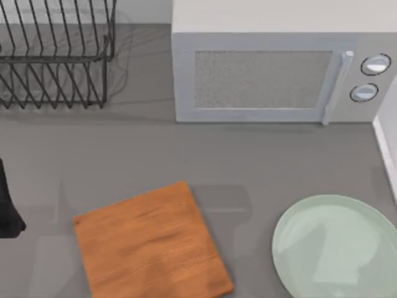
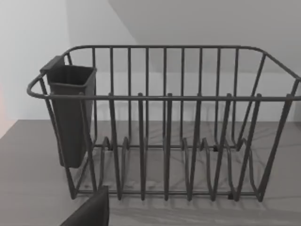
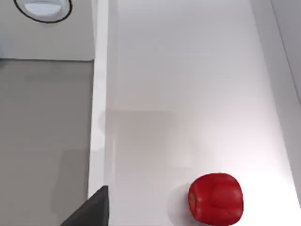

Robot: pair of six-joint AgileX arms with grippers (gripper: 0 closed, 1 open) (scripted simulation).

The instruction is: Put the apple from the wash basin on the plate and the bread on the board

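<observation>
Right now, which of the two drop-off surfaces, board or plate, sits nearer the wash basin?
The plate, the round pale green one at the table's right, beside the white wash basin edge. The rectangular wooden board lies farther left.

A black, angular part of the AgileX left arm shows at the table's left edge. Each of the 2 wrist views carries a dark grey, matte, wedge-shaped piece of gripper body with flat faces.

A grey table carries a white microwave at twelve o'clock and a black wire dish rack at ten o'clock, against a pale wall.
</observation>
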